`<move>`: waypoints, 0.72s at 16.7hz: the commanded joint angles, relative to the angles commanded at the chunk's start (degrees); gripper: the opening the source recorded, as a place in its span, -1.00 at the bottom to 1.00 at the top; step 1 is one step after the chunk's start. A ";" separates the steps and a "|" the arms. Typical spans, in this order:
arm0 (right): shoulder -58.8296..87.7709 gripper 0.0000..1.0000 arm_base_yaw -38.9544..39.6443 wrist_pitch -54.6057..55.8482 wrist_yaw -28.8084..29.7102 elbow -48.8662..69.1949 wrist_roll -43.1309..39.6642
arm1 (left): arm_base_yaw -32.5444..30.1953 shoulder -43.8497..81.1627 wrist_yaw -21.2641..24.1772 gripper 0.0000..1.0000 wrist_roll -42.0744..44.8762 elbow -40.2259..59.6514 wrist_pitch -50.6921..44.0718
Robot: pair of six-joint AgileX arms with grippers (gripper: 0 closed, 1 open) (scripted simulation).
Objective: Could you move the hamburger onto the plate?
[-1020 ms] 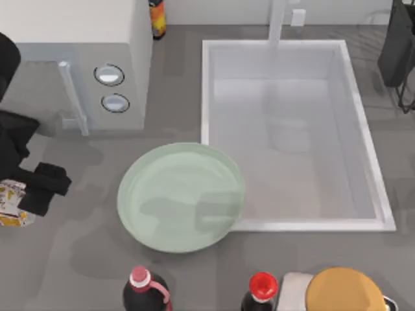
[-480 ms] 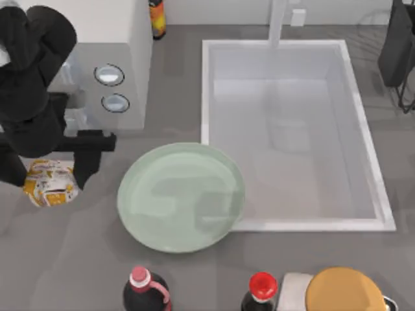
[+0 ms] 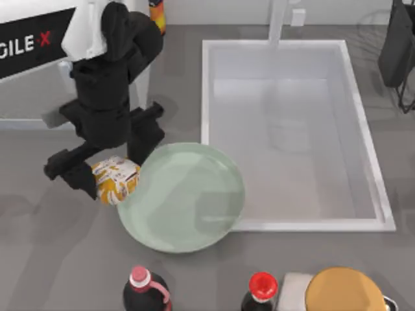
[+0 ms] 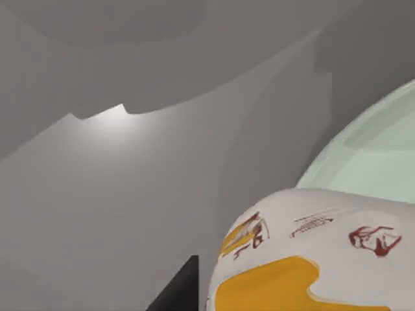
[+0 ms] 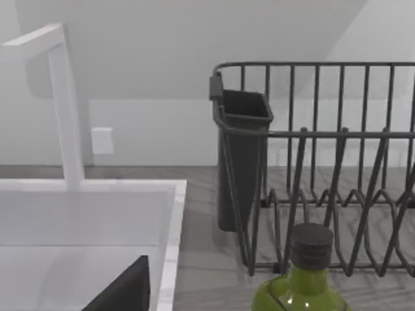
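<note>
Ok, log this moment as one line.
phase: carry | left gripper: shut on hamburger, at plate's left rim | hamburger: not yet on plate | right arm: parked near dish rack

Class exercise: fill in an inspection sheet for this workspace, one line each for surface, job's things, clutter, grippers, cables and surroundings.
Surface: grey countertop.
Job's things: hamburger in its paper wrap, held at the left rim of the plate, not yet set down on it.
Clutter: two bottles at the near edge beside a tan dome; green bottle.
Grippers: left gripper shut on the hamburger; right arm parked near the dish rack.
Cables: nothing seen.
Surroundings: white sink with faucet.
</note>
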 joint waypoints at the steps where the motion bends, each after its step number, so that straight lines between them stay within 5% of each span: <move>1: 0.00 1.00 0.00 0.00 0.00 0.00 0.00 | -1.35 1.81 -0.07 -1.00 -7.15 1.88 -0.65; 7: 0.00 1.00 0.00 0.00 0.00 0.00 0.00 | -7.87 8.31 -0.78 -1.00 -41.03 11.13 -1.79; 12: 0.00 1.00 0.00 0.00 0.00 0.00 0.00 | -10.46 9.24 -1.36 -1.00 -53.21 14.64 -0.87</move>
